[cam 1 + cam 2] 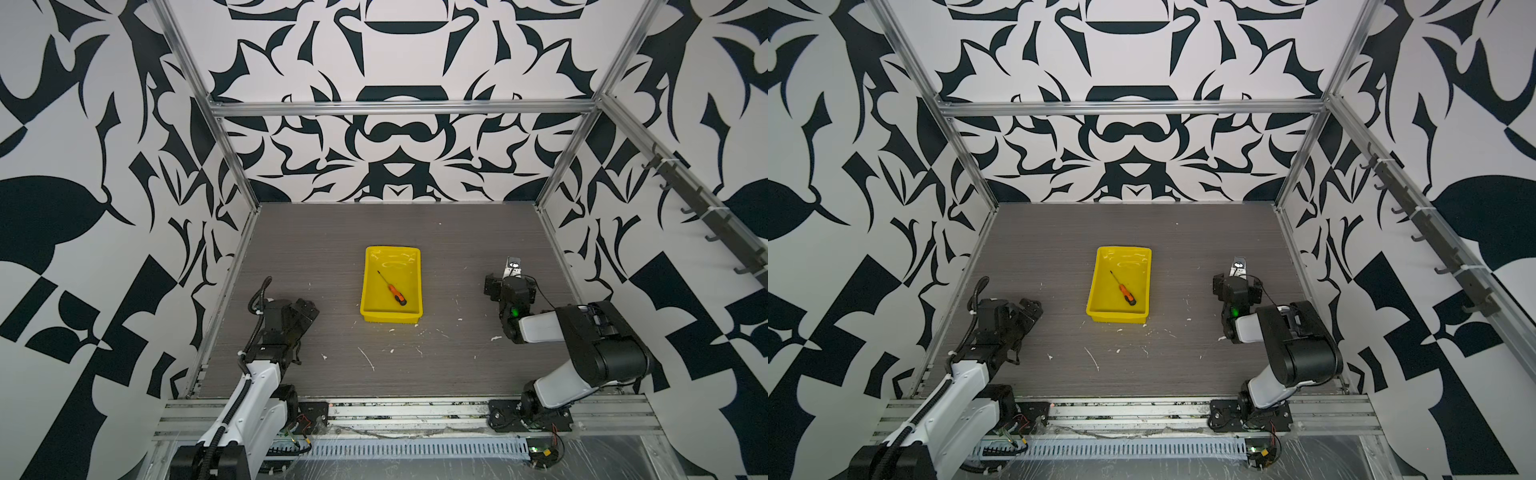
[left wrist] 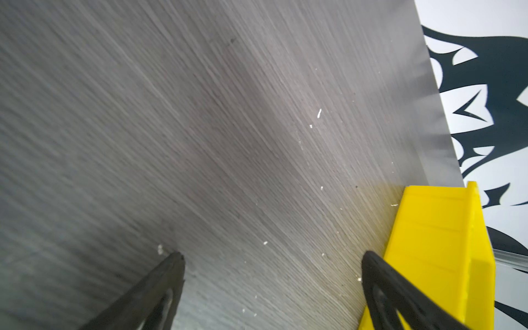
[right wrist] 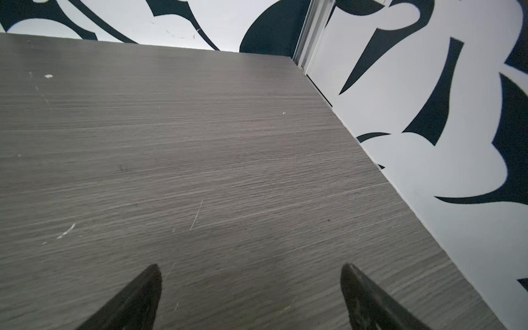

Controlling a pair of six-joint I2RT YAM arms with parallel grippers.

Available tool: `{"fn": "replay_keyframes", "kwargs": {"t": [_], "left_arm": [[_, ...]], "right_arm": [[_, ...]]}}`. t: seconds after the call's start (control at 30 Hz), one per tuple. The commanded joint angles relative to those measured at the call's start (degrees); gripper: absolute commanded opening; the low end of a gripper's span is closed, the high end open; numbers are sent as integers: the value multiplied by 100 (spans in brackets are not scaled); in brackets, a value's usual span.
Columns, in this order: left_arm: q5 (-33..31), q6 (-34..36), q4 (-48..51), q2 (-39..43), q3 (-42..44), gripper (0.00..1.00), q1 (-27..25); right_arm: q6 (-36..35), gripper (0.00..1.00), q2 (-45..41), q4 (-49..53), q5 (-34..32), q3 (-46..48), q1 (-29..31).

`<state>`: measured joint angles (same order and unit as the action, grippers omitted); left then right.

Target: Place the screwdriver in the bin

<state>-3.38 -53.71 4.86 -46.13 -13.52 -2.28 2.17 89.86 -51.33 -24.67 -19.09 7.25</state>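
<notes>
The bin (image 1: pixel 391 318) is bright yellow plastic, smooth, and its glossy inside throws back pale glints in both top views. The screwdriver (image 1: pixel 392 289) has an orange handle with a black butt, plastic by the look, and a thin dark metal shaft. The surface (image 1: pixel 457 365) is grey wood-grain board, matt and fine-lined, with white scratches and flecks. The fingers of the left pincer (image 2: pixel 273 257) and the right pincer (image 3: pixel 251 268) are matt black. The frame rails (image 1: pixel 399 107) are silvery brushed metal; the walls (image 1: pixel 62 124) are flat, matt black-on-white print.

Grey wood-grain table (image 1: pixel 415 232) flecked with white scraps (image 1: pixel 365 358), boxed by black-and-white patterned walls (image 1: pixel 395 62).
</notes>
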Motion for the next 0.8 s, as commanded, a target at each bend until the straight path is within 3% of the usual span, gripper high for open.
{"fn": "replay_keyframes", "kwargs": {"t": [0.0, 0.13, 0.23, 0.43, 0.63, 0.77], "left_arm": [[-102, 39, -171, 217, -28, 99, -11], [-431, 420, -507, 449, 104, 99, -9], [-472, 1400, -654, 654, -47, 99, -9], [-1594, 2569, -1021, 939, -408, 99, -11], [-2775, 3334, -1637, 614, -451, 99, -10], [-2543, 4177, -2935, 138, 156, 99, -9]], "right_arm": [[-68, 100, -23, -441, 206, -6, 23], [-54, 100, -34, -346, 201, -34, 23], [-42, 100, -64, -294, 199, -39, 22], [-42, 100, -56, -307, 199, -42, 27], [-46, 100, -52, -308, 200, -42, 23], [-39, 100, -57, -307, 200, -41, 23]]}}
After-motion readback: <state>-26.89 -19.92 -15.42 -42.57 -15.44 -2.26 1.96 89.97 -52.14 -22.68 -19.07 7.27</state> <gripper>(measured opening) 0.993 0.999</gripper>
